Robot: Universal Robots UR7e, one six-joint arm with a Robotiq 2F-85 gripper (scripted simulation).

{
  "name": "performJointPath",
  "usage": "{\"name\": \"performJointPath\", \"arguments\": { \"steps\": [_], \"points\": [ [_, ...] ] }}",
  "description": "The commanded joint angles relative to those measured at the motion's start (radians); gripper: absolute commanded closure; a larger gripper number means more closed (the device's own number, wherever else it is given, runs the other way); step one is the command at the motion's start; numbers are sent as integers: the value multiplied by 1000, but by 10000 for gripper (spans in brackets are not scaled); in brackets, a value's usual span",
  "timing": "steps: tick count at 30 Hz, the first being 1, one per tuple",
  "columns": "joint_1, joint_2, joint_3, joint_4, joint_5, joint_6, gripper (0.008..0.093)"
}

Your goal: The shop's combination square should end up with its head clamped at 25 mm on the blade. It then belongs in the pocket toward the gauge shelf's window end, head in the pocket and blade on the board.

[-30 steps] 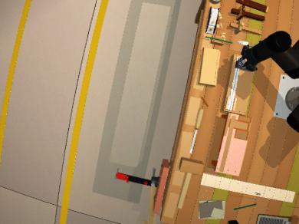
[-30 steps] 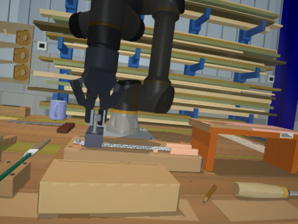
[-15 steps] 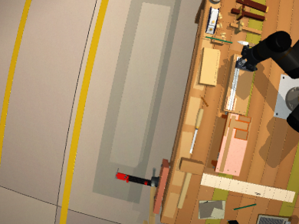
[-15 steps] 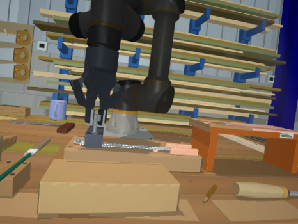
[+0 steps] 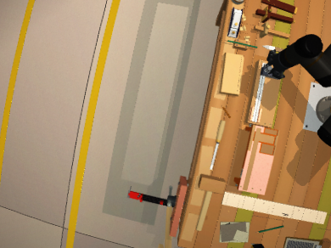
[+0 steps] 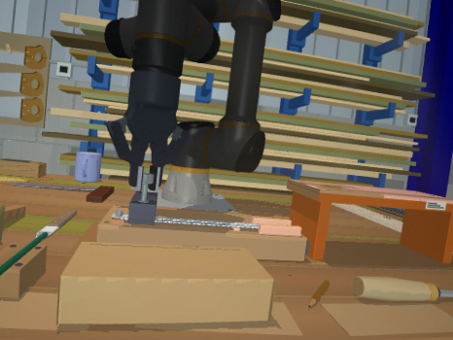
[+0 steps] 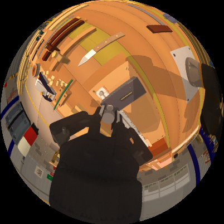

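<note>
The combination square's dark grey head [image 6: 142, 212] sits near one end of its steel blade [image 6: 194, 222], which lies flat along a low wooden block on the bench. A grey lock knob [image 7: 107, 117] stands up from the head. My gripper [image 6: 144, 178] comes straight down over the head, and I hold that knob between closed fingers. The gauge shelf [image 6: 374, 213], an orange stand with a pink board on top, stands off the blade's far end. In the side camera the shelf's board [image 5: 258, 160] shows cut-out pockets at the end nearest the blade.
Behind the bench, a wall rack [image 6: 311, 111] carries long timber boards, with the arm's base [image 6: 189, 192] before it. A large wooden box [image 6: 165, 284] stands in front of the block. A chisel [image 6: 403, 289], a pencil [image 6: 318, 294] and a mug [image 6: 88, 166] lie around.
</note>
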Motion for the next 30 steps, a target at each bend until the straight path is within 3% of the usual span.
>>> {"name": "performJointPath", "arguments": {
  "steps": [1,7,30],
  "points": [
    [0,0,0,-1,1,0,714],
    [0,0,0,-1,1,0,594],
    [0,-10,-9,18,1,0,594]
  ]
}}
